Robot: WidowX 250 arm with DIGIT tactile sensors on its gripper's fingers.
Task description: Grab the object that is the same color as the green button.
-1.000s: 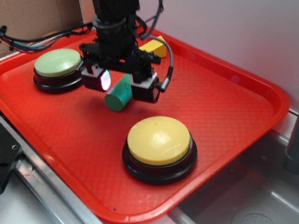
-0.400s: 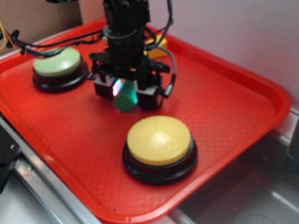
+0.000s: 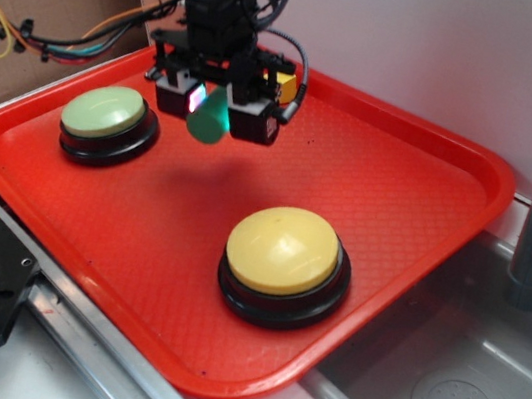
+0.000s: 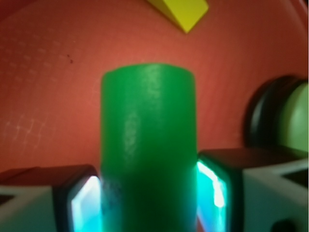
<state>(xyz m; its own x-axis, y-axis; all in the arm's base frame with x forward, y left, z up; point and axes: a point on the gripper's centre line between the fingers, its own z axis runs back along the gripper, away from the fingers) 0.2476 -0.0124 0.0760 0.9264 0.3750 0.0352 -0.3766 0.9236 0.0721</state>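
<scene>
The green cylinder (image 3: 209, 120) is clamped between the two fingers of the gripper (image 3: 215, 111), jaws closed against its sides, and it hangs clear of the red tray (image 3: 409, 192) with one end facing the front. The green button (image 3: 107, 119) sits on the tray to the left below it; the yellow button (image 3: 284, 258) stands nearer the front, well apart. A yellow wedge (image 4: 181, 12) lies beyond the gripper.
</scene>
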